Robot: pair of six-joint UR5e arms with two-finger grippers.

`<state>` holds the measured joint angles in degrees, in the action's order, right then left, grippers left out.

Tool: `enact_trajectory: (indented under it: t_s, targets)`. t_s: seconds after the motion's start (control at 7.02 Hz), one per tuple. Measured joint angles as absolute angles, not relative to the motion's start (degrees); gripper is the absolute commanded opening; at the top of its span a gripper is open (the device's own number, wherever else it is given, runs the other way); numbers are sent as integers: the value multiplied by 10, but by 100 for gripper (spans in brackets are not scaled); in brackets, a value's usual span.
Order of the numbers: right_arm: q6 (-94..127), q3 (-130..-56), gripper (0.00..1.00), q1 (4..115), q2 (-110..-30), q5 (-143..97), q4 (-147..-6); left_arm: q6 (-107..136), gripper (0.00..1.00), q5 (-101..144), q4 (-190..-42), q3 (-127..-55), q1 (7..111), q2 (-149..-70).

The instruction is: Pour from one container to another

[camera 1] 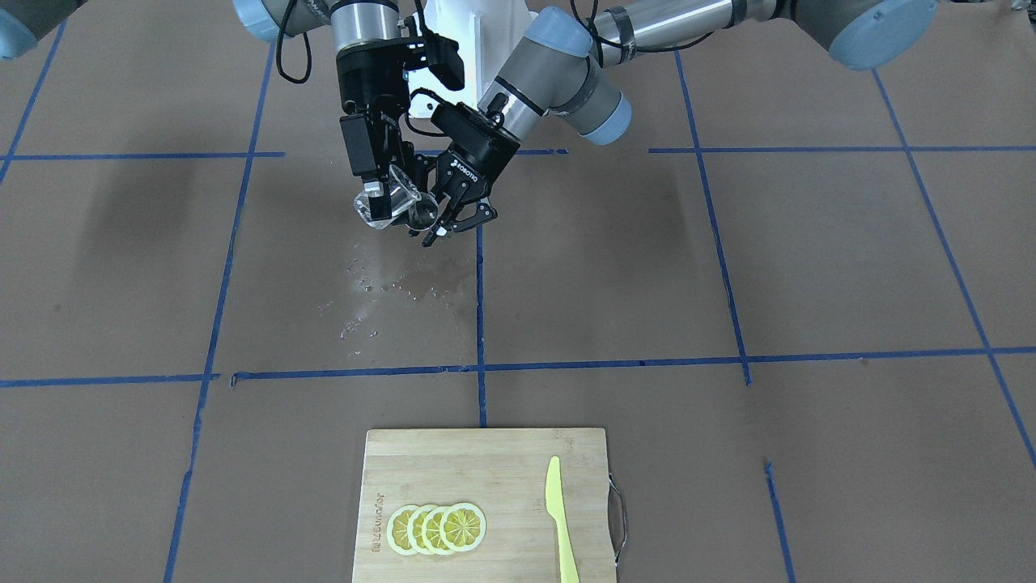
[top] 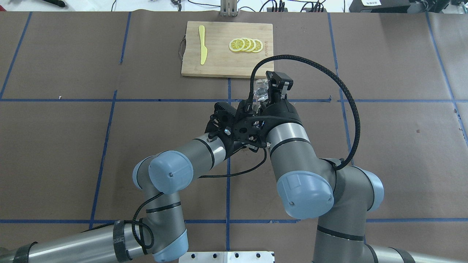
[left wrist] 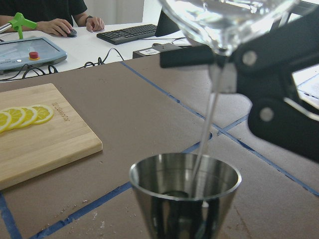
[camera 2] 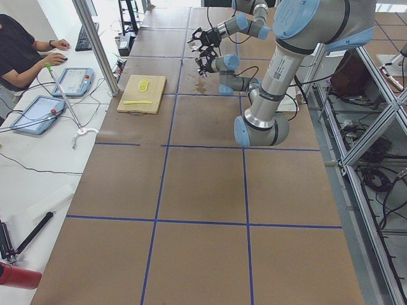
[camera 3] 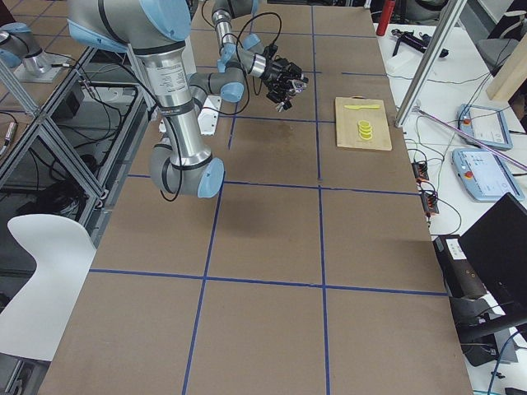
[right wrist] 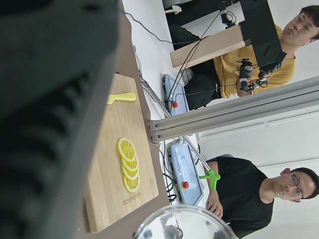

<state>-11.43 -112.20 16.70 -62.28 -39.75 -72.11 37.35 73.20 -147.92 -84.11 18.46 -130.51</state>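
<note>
My right gripper [camera 1: 376, 197] is shut on the small clear glass cup [camera 1: 391, 202] and holds it tilted, mouth toward the left gripper. In the left wrist view the cup [left wrist: 224, 17] hangs above the steel jigger [left wrist: 184, 191], and a thin stream of clear liquid [left wrist: 204, 129] falls from its lip into the jigger's upper cone. My left gripper [camera 1: 452, 223] is shut on the jigger [camera 1: 424, 214], holding it upright just beside and below the cup. Both are held above the table near the robot's base. In the overhead view the arms hide the jigger; the cup [top: 260, 89] shows a little.
Spilled drops [camera 1: 380, 283] wet the brown table below the grippers. A bamboo cutting board [camera 1: 486, 453] at the far edge carries lemon slices [camera 1: 437, 528] and a yellow plastic knife [camera 1: 560, 518]. Operators sit beyond the table with tablets and a keyboard.
</note>
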Motion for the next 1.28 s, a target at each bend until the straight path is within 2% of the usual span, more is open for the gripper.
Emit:
enact_trajectory:
  t_s: [1.28]
  targets:
    - [-115,-1114,0,167,-614,-371,-743,374,0,732,-1479,-841,185,-1306]
